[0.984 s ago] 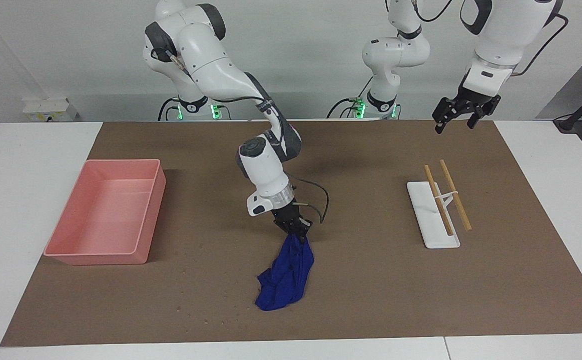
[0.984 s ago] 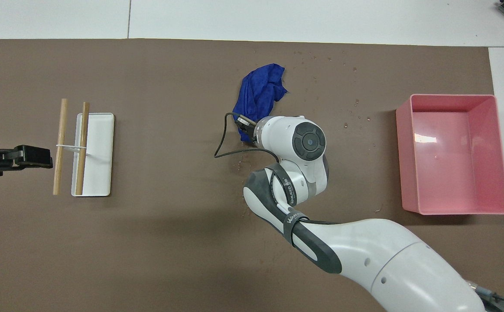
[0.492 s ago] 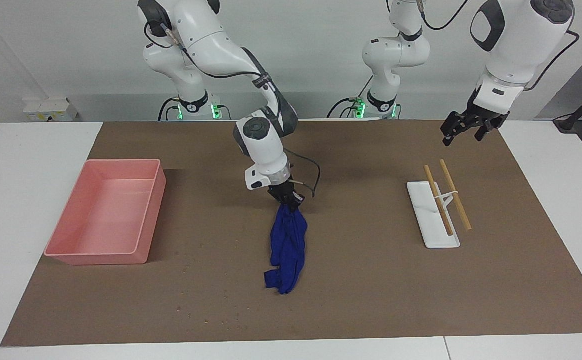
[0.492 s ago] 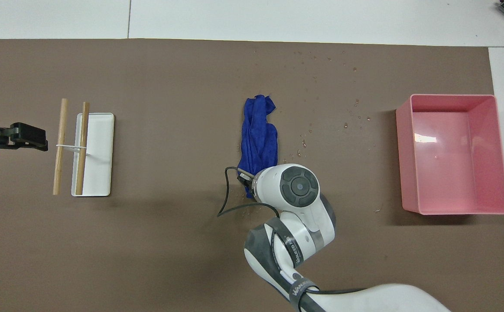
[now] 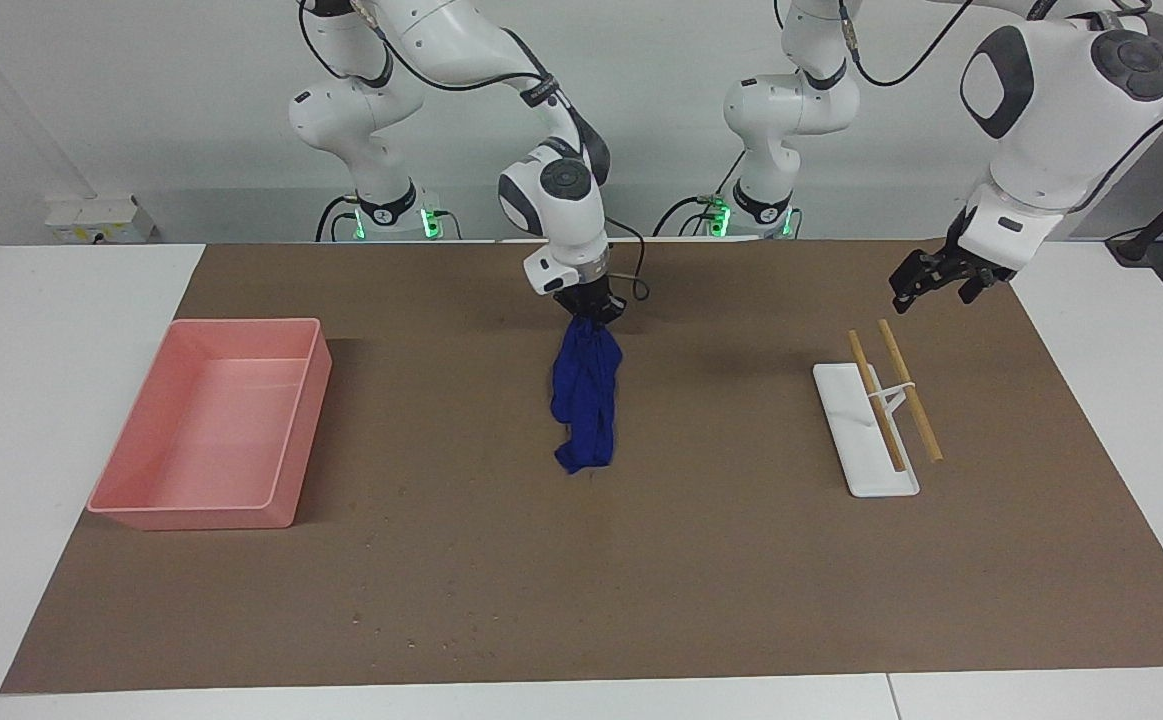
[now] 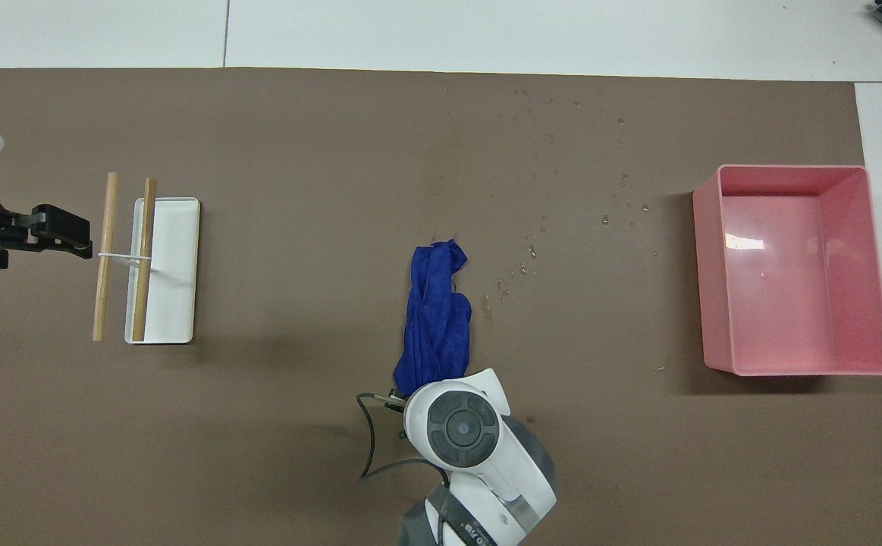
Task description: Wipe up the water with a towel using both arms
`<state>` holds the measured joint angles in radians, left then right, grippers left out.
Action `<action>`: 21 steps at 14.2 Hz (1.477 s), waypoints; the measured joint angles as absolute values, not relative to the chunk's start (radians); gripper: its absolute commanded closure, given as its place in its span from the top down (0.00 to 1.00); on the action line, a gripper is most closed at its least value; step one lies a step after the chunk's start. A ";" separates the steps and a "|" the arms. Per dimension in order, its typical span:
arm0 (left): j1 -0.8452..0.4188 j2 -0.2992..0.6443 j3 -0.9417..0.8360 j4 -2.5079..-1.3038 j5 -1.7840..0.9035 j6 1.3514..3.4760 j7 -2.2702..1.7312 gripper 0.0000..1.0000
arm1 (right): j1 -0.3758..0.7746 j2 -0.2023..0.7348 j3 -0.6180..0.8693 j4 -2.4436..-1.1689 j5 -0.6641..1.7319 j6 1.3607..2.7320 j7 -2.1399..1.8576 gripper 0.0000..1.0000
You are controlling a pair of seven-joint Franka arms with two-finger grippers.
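The deep blue towel [image 5: 586, 400] [image 6: 434, 318] hangs in a long bunched strip, and its free end trails on the brown mat. My right gripper [image 5: 591, 312] is shut on the towel's top end, over the middle of the mat close to the robots. In the overhead view the right wrist covers that grip. Water drops [image 6: 532, 250] are scattered on the mat between the towel and the pink tray. My left gripper [image 5: 931, 298] [image 6: 76, 236] hangs open and empty over the mat's edge at the left arm's end, beside the stick rack.
A pink tray [image 5: 291, 420] [image 6: 706, 265] stands at the right arm's end of the mat. A white rack [image 5: 866, 430] [image 6: 171, 265] carrying two wooden sticks lies toward the left arm's end. White table surrounds the brown mat [image 5: 741, 560].
My right gripper has drawn the towel across the mat toward the robots, stretching it from a heap into a strip. The left gripper has dropped a little and drifted outward.
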<state>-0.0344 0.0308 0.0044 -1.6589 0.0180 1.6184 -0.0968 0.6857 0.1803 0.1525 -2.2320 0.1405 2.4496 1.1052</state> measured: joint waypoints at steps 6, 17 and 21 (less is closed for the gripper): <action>-0.033 0.022 0.006 -1.670 0.018 1.619 -0.097 1.00 | 0.620 0.167 0.152 -2.239 0.053 2.405 0.951 0.00; -0.036 0.010 0.005 -1.673 0.018 1.635 -0.097 1.00 | 0.017 0.186 0.137 -2.110 0.037 2.418 0.483 0.00; -0.037 0.010 0.004 -1.673 0.018 1.637 -0.097 1.00 | -0.039 0.158 0.135 -1.924 0.006 2.159 0.483 0.00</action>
